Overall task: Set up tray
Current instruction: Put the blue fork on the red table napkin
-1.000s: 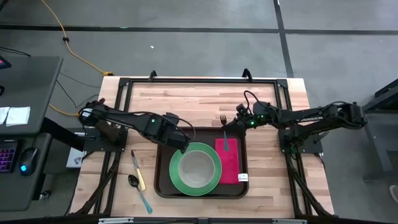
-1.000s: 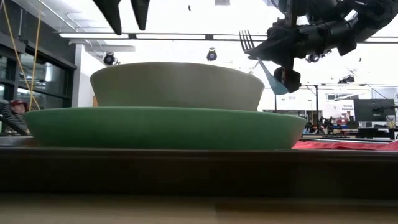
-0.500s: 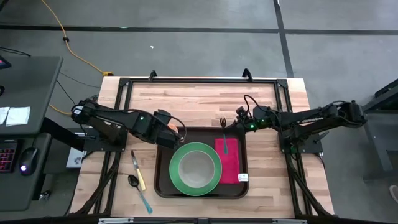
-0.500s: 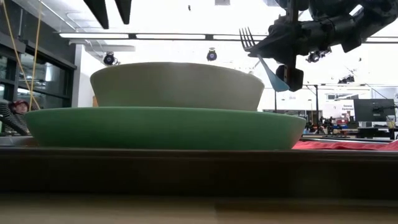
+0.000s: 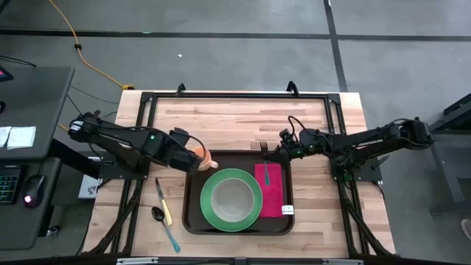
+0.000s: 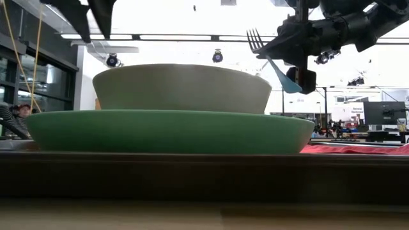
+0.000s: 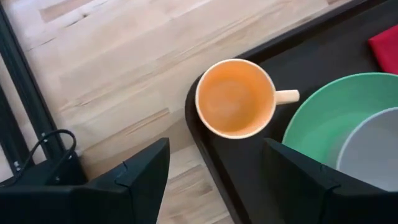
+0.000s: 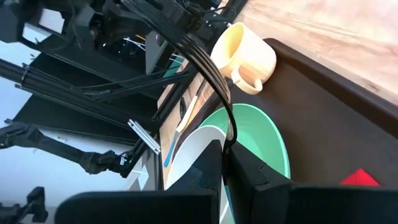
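The fork point(image 5: 264, 152) is pinched in the right end effector point(image 5: 275, 151) above the tray point(image 5: 193, 213), mid-worktop; lowering onto the napkin point(image 5: 271, 190) seems needed. The left end effector point(image 5: 193, 153) is spread beside the cup point(image 5: 201, 154).

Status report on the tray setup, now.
Left gripper open, above mug in tray corner. Right gripper shut on fork, held over napkin. Plate and bowl in tray. Knife, spoon on table.
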